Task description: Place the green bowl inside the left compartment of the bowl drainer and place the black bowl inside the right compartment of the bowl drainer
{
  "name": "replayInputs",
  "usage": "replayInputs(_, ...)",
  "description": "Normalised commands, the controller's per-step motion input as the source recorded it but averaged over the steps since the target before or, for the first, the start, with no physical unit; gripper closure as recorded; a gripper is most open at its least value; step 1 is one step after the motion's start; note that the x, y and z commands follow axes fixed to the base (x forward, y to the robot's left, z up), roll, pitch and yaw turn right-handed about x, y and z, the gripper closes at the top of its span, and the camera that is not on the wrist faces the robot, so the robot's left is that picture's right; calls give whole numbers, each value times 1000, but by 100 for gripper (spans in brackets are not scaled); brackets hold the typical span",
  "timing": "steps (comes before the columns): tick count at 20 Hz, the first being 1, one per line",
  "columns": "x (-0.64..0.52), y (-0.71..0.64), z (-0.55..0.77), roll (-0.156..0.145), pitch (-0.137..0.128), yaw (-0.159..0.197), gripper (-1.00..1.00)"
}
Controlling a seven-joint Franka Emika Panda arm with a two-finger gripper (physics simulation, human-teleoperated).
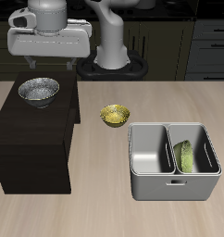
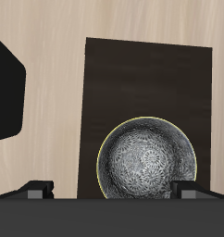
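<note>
- Hand [image 1: 47, 63] hangs above the black bowl [image 1: 38, 90], fingers spread apart and clamped on nothing; the wrist view shows one fingertip [image 2: 40, 188] to each side of the bowl's rim, with the bowl itself below.
- Black bowl sits upright on top of the dark wooden cabinet [image 1: 35, 139], toward the cabinet's back edge. Being round, it has no long axis, so by my reading the approach is simply straight down over one stretch of rim.
- Green bowl [image 1: 186, 155] is already in the bowl drainer [image 1: 174, 190], leaning on its edge against the wall of the well farther from the cabinet. That half of the task looks done.
- Drainer's other well, the one nearer the cabinet, holds nothing and is where the black bowl should go.
- Drainer stands on the desk [image 1: 105, 213] well apart from the cabinet's top, lower than the bowl and nearer the desk's front edge, so the carry goes across and down.
- Small yellow bowl [image 1: 115, 115] rests on the desk between cabinet and drainer, roughly beneath that carry path; it is empty and is no part of the task.
</note>
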Motion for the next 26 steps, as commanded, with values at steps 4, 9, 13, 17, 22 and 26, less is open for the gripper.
replayInputs(4,-12,53,-282,7,28,0,-100)
replayInputs(9,8,10,-248,3,35,-15,-100)
replayInputs(13,1,-101,-202,-9,23,-24,-100)
replayInputs(17,12,-43,-285,-7,44,-16,-100)
replayInputs(22,-43,174,-309,57,41,-4,-100)
replayInputs(26,-26,34,-260,-28,29,36,100)
